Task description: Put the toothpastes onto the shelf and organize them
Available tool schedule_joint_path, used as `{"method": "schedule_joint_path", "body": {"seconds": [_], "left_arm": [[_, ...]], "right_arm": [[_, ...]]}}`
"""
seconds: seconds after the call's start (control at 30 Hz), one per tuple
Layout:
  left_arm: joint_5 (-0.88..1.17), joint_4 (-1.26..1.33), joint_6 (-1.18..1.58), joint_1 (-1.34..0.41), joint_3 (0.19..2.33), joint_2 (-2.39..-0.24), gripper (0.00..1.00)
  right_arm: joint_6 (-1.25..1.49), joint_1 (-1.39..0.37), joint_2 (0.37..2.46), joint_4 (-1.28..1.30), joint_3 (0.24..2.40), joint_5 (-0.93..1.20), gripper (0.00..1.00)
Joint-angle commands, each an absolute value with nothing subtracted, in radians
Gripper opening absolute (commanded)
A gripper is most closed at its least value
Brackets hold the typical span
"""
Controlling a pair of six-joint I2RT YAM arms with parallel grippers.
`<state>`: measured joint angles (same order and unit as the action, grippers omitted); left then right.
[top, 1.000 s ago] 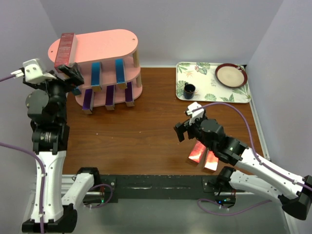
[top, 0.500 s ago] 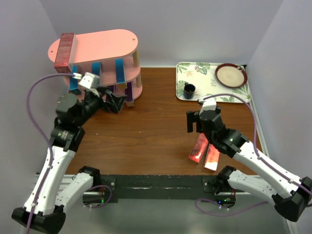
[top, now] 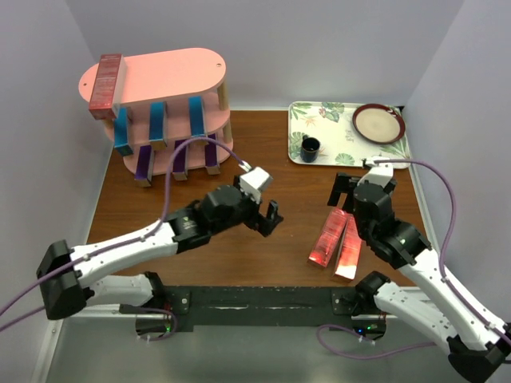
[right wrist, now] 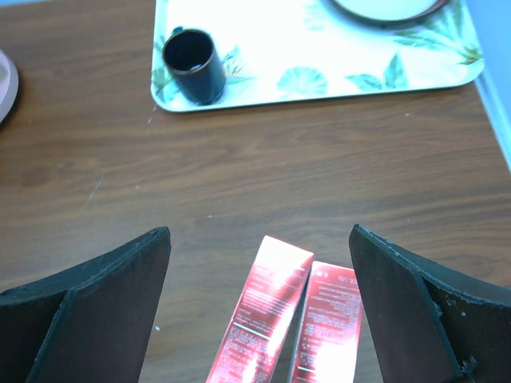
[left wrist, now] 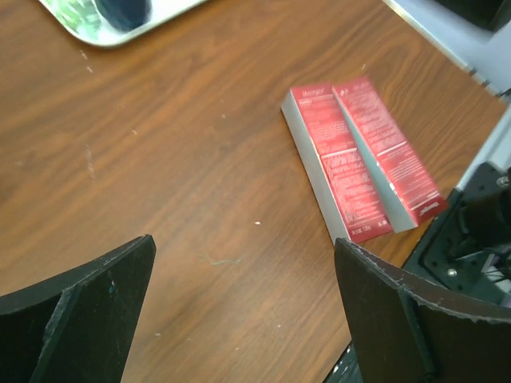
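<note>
The left jaws stand wide open and empty over the middle of the desk (top: 239,263). In the left wrist view the dark fingers (left wrist: 80,311) show, cut off at the lower corners. The right jaws are also spread wide and hold nothing, with their fingers (right wrist: 88,303) at the lower corners of the right wrist view. They hang above the far ends of two red cartons on the near right of the desk.

The left red carton (top: 326,239) and the right red carton (top: 350,255) lie side by side and touch only at their far ends. The right arm (top: 391,235) covers part of the right one from above. In the right wrist view the near ends of both run off the lower edge. The print on them is too small to read.

The shelf (top: 180,68) stands at the far left. A third red carton (top: 105,80) lies across the left end of the top board. Three blue cartons (top: 157,121) sit on the middle board and three purple cartons (top: 180,157) on the lowest. Their far ends are hidden under the boards above.

At the far right a floral tray (top: 339,140) carries a dark cup (top: 310,148) and a plate (top: 378,122). The upper edge of the right wrist view crops the plate.
</note>
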<state>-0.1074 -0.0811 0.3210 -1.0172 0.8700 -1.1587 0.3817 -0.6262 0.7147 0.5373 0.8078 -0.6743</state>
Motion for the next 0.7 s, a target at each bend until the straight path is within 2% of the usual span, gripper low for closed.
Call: {"method": "schedule_joint_path", "body": {"seconds": [0.0,0.2,0.4,0.67], "left_arm": [[-0.372,0.052,0.370,-1.170,0.884,-1.270,1.00],[-0.503,0.067,0.431,-1.307,0.942,-1.454,1.00],[-0.535,0.126,0.472,-1.443,1.032,-1.669,1.00],[-0.587,0.095,0.495,-1.500,1.192,-1.867,1.00]], "right_arm": [[0.419,-0.621,0.664,0.554,0.808,-0.764,0.99],[0.417,-0.621,0.554,0.505,0.752,-0.750,0.99],[0.408,-0.621,0.545,0.525,0.758,-0.759,0.99],[0.397,-0.620,0.497,0.531,0.739,-0.761,0.99]]}}
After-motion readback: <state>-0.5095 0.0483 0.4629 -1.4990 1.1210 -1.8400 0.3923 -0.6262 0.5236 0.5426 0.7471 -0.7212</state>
